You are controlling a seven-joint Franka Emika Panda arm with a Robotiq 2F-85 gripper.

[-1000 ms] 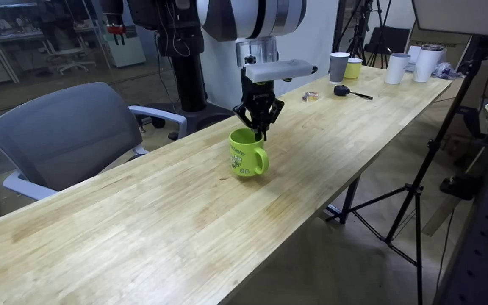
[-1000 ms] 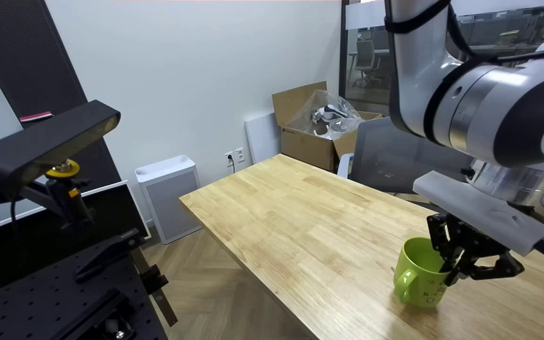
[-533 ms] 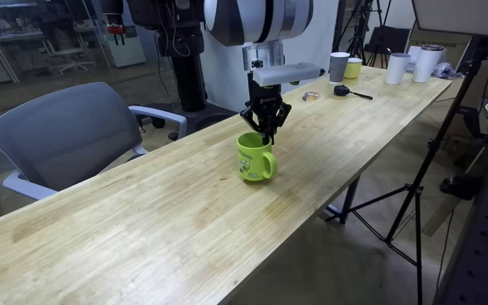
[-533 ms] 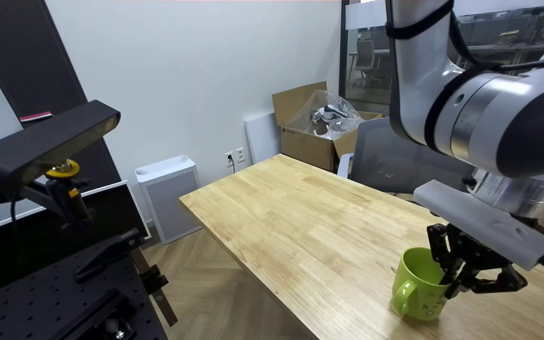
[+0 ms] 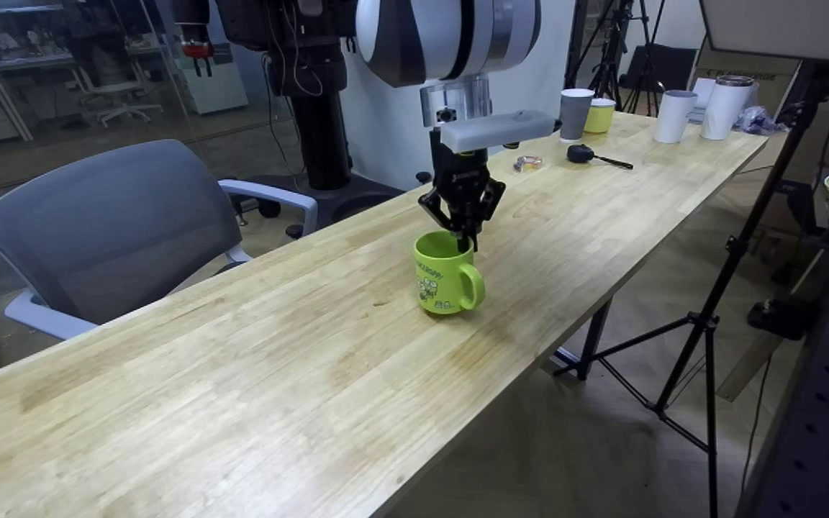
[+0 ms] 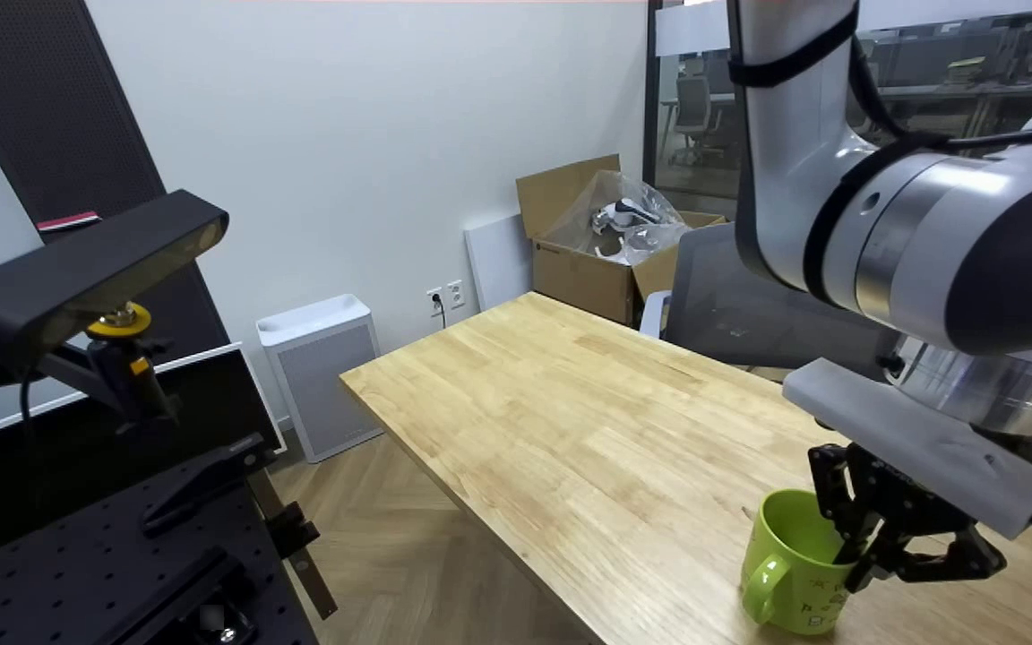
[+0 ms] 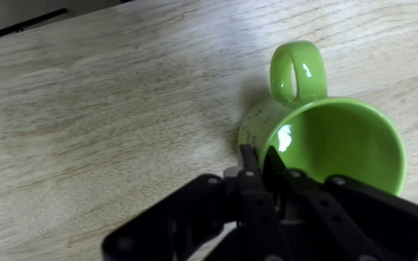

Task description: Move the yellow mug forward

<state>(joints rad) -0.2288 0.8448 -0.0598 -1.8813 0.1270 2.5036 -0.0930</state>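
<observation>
The yellow mug (image 5: 443,284) is glossy lime-yellow with printed figures and a side loop handle. It is upright at the wooden table (image 5: 242,403); whether its base touches the wood I cannot tell. It also shows in an exterior view (image 6: 789,591) and the wrist view (image 7: 343,141). My gripper (image 5: 468,243) is above the mug's rim, with one finger inside and one outside the wall. In the wrist view my fingertips (image 7: 259,154) pinch the rim, and the handle points away from them. My gripper also shows in an exterior view (image 6: 852,560).
Farther along the table stand a grey cup (image 5: 575,116), another yellow cup (image 5: 600,119) and white cups (image 5: 675,119). A black tape measure (image 5: 580,153) and a small wrapped item (image 5: 527,164) lie nearer. A chair (image 5: 119,223) stands along one long edge, a tripod (image 5: 709,316) beyond the opposite edge.
The gripper and the yellow mug have moved together across the table, away from the chair and toward the opposite long edge. The fingers have stayed on the rim.
</observation>
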